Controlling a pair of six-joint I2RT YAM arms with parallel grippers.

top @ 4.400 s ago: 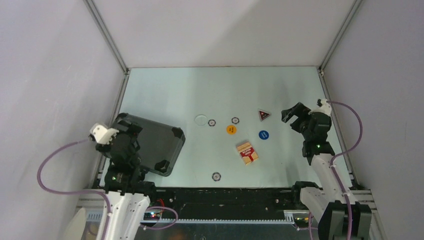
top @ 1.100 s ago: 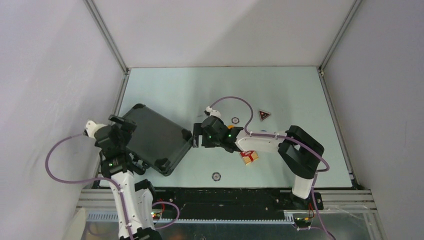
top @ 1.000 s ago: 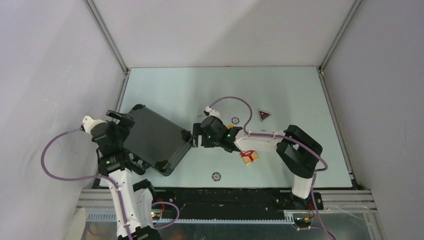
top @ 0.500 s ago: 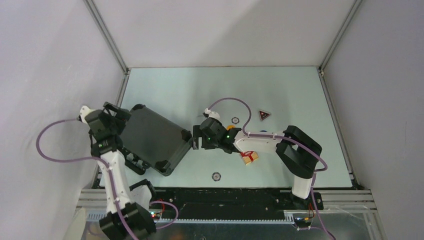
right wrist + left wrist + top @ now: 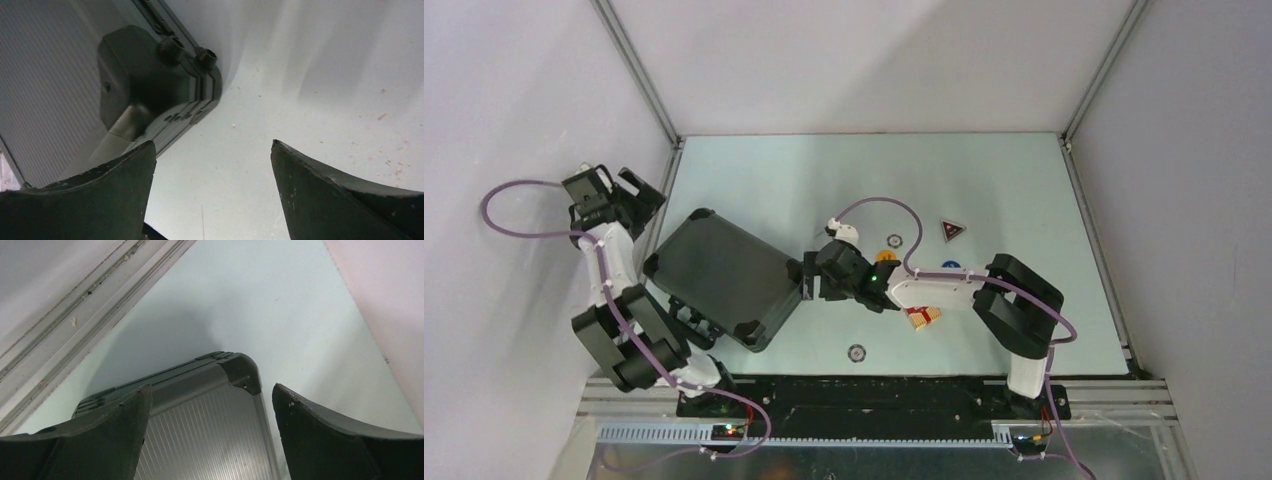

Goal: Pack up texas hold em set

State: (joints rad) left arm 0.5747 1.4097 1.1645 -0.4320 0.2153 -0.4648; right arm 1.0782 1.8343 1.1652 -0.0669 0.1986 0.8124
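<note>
Barely begun — the briefcase [image 5: 724, 280] lies shut, one corner just ahead of the right gripper [image 5: 809, 283]. That gripper and the left gripper [image 5: 646, 193] gape wide, empty. The card deck [image 5: 921, 317], a chip [image 5: 856, 352] and the marker [image 5: 952, 230] lie loose behind the right gripper.

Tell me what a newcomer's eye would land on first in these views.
The closed black briefcase lies askew at the left of the table, with the open right gripper at its right corner and the open left gripper near its far-left corner. To the right are loose pieces: the card deck and the triangular marker.
</note>
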